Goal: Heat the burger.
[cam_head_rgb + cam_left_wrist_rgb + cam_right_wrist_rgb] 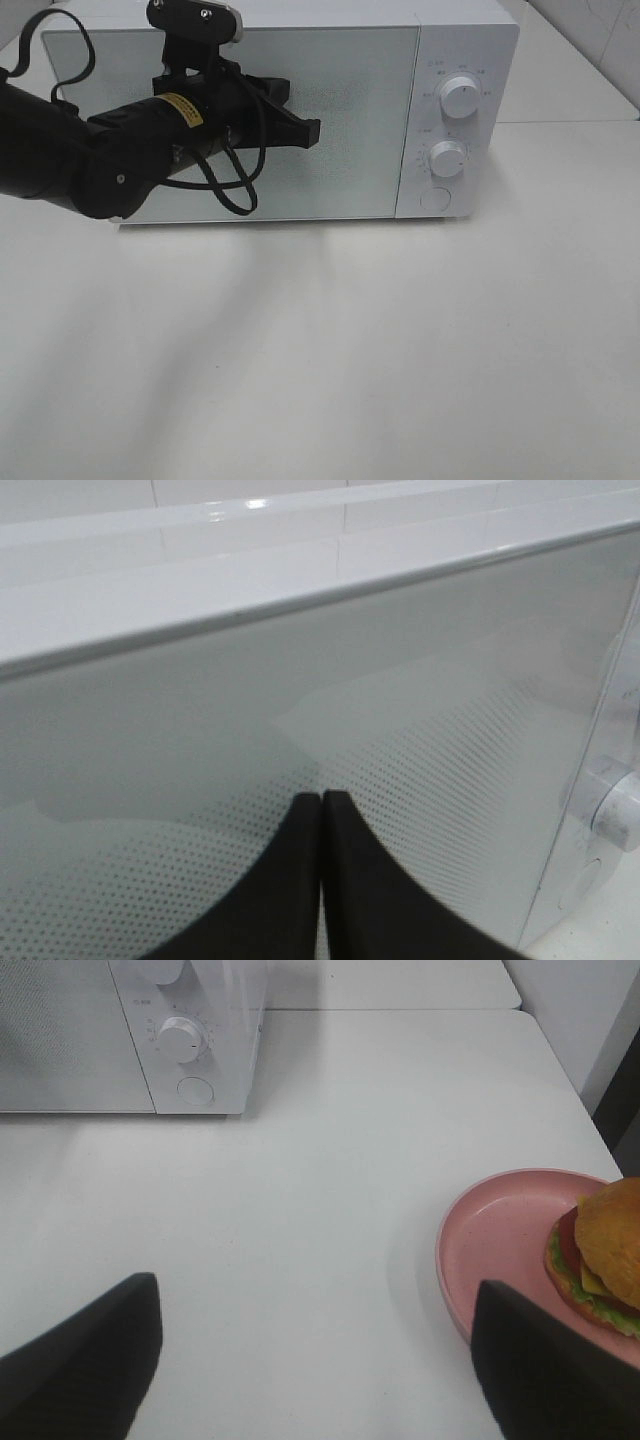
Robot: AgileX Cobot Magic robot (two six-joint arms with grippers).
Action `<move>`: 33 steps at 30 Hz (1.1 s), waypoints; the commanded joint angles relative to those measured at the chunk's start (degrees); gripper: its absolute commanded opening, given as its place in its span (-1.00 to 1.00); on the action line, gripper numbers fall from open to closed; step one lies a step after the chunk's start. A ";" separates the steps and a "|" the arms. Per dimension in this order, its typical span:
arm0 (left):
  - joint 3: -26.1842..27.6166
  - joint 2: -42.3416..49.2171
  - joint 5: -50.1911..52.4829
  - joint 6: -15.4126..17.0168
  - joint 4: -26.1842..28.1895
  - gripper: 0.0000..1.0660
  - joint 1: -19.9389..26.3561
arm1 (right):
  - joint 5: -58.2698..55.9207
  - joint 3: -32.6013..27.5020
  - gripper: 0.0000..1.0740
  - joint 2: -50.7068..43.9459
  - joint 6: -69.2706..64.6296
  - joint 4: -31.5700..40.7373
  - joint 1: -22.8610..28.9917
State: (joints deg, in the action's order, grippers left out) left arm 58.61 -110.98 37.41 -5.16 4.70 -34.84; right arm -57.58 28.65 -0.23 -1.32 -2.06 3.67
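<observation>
The burger [606, 1250], with a tan bun, a red slice and green lettuce, lies on a round pink plate [500, 1230] at the edge of the right wrist view. My right gripper [315, 1295] hovers open over bare table beside the plate, holding nothing. The white microwave [460, 60] stands at the back of the table with its door [350, 110] closed. My left gripper [312, 131] is shut and empty, its black fingertips [310, 815] pressed together right in front of the dotted door glass [200, 730]. The exterior high view shows neither the burger nor the right gripper.
Two round knobs [459, 96] [448, 157] and a round button [435, 198] sit on the microwave's right panel. A black cable [235, 195] loops under the left arm. The white table [330, 350] stretches in front of the microwave.
</observation>
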 commanded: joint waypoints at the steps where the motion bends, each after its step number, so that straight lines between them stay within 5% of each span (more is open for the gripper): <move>1: 1.60 3.90 -6.19 0.29 4.07 -0.99 -0.46 | 0.40 0.00 0.42 -1.66 -0.06 -0.17 -0.29; 19: 1.60 22.86 -53.69 0.29 2.98 -0.98 -7.79 | 0.40 0.00 0.42 -1.66 -0.06 -0.17 -0.29; 25: 1.60 29.62 -68.64 0.63 2.98 -0.77 -7.79 | 0.40 0.00 0.42 -1.66 -0.06 -0.17 -0.29; 26: 1.60 31.63 -72.25 2.29 2.92 -0.49 -7.79 | 0.40 0.00 0.42 -1.66 -0.06 -0.17 -0.29; 27: 1.60 31.63 -72.25 2.29 2.92 -0.49 -7.79 | 0.40 0.00 0.42 -1.66 -0.06 -0.17 -0.29; 29: 1.60 34.15 -76.95 7.51 1.20 0.17 -7.79 | 0.40 0.00 0.42 -1.66 -0.06 -0.17 -0.29; 30: 1.60 35.64 -81.02 9.57 -1.60 0.76 -7.79 | 0.40 0.00 0.42 -1.66 -0.06 -0.17 -0.29; 33: 1.60 36.27 -82.56 9.51 -2.41 1.00 -7.79 | 0.40 0.00 0.42 -1.66 -0.06 -0.17 -0.29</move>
State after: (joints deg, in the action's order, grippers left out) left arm 59.70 -75.17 -43.49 3.15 3.15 -42.34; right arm -57.58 28.65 -0.23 -1.32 -2.06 3.67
